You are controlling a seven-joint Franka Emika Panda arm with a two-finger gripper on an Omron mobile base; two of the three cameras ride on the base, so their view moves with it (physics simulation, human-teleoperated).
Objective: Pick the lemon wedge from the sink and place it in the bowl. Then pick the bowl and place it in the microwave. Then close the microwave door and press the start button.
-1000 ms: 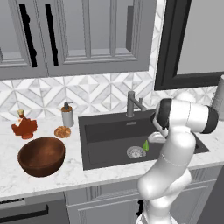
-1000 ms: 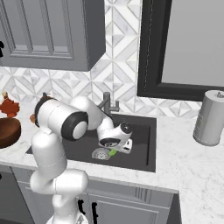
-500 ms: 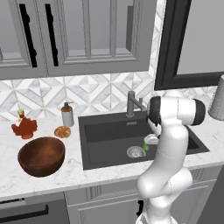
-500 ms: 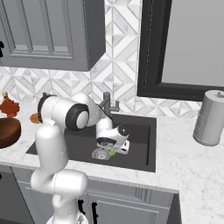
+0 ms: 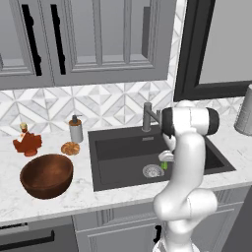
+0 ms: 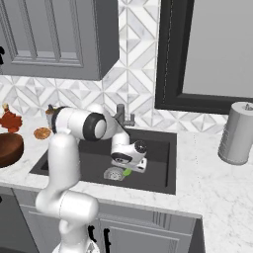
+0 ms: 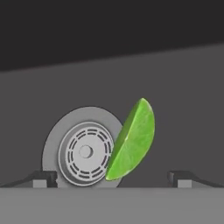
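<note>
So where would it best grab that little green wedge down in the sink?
Probably across the lemon wedge's thin middle, from straight above. It lies by the round drain on the sink floor, and the open tool already has a fingertip on either side, so the flat cut faces suit the pinch.

Glossy wooden bowl (image 5: 47,175), matt sink (image 5: 123,147)

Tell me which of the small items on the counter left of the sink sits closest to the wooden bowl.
The round orange-brown pastry, just behind the bowl. The soap dispenser and the red leafy ornament stand farther back.
</note>
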